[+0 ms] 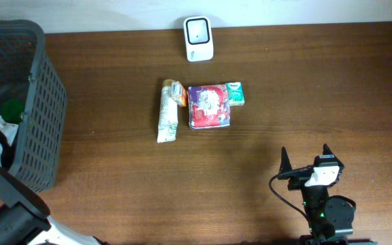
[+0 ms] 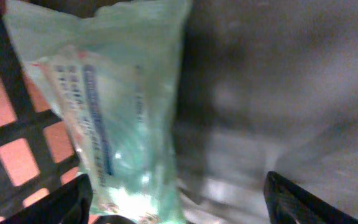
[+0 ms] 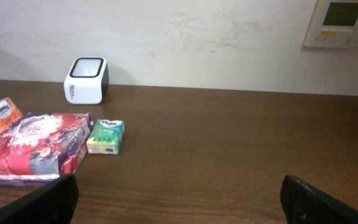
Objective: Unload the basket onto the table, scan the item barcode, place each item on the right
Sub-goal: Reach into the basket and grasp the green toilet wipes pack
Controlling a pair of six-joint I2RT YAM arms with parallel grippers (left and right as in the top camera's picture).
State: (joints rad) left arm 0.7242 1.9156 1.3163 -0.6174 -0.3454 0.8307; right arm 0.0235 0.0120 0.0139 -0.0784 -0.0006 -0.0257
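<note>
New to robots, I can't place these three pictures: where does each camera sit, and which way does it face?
Overhead: above the table, looking straight down; right tool at the bottom, left arm bottom-left by the basket.
Left wrist: inside the basket, facing a pale green packet; own fingertips at the bottom.
Right wrist: low over the table, facing the wall; own fingertips at the bottom.
Shared: overhead and right wrist both show the scanner, red packet and green tissue pack.
</note>
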